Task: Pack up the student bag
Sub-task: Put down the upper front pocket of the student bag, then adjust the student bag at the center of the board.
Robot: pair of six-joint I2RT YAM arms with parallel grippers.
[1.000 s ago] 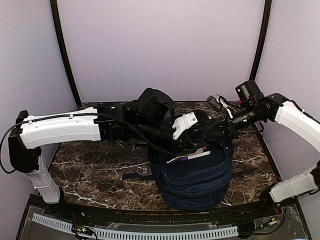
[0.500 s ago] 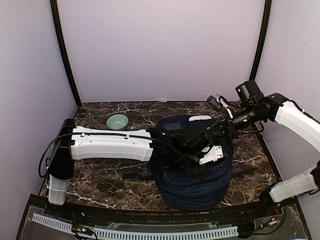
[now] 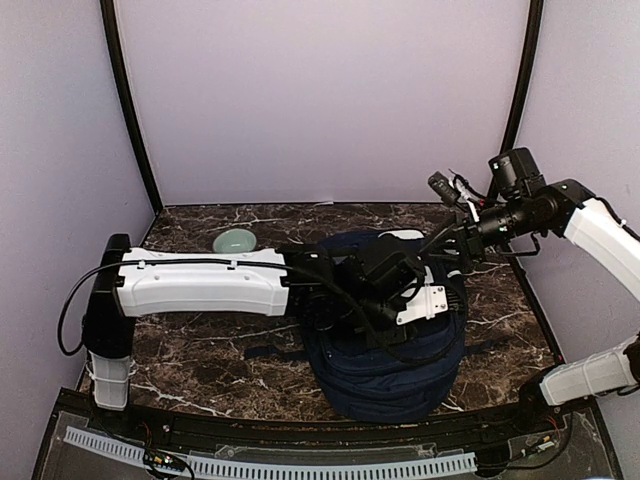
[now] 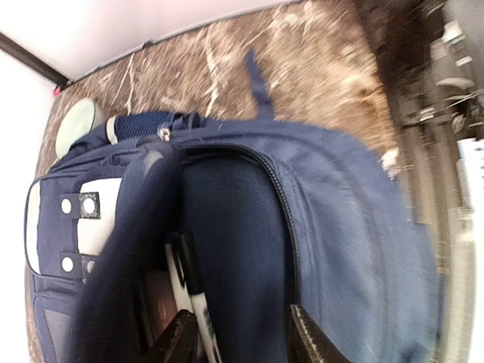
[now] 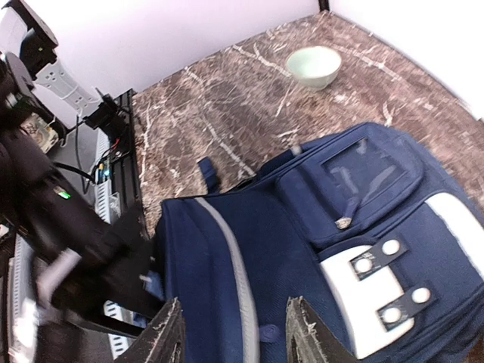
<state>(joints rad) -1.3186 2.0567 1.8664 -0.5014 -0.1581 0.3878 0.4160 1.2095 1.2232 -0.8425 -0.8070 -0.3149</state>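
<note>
The student bag (image 3: 385,370) sits right of centre on the marble table (image 3: 190,345), main compartment unzipped. The left gripper (image 4: 242,344) hangs over the opening, fingers apart and empty. The right gripper (image 5: 236,339) hovers above the bag's far right edge, fingers spread, holding nothing. A pale green bowl (image 3: 235,241) stands far left. A marker (image 4: 198,302) lies inside the bag.

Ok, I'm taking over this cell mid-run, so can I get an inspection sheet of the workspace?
Surface: dark marble table, white veining.
Job's things: student bag lying front up, main compartment unzipped, marker inside.
Clutter: pale green bowl at the far left, apart from the bag.
Grippers: left gripper and right gripper over the bag, jaws apart, holding nothing.
Cables: black cable looping beside the left arm.
Surroundings: plain pale walls, black corner posts.
</note>
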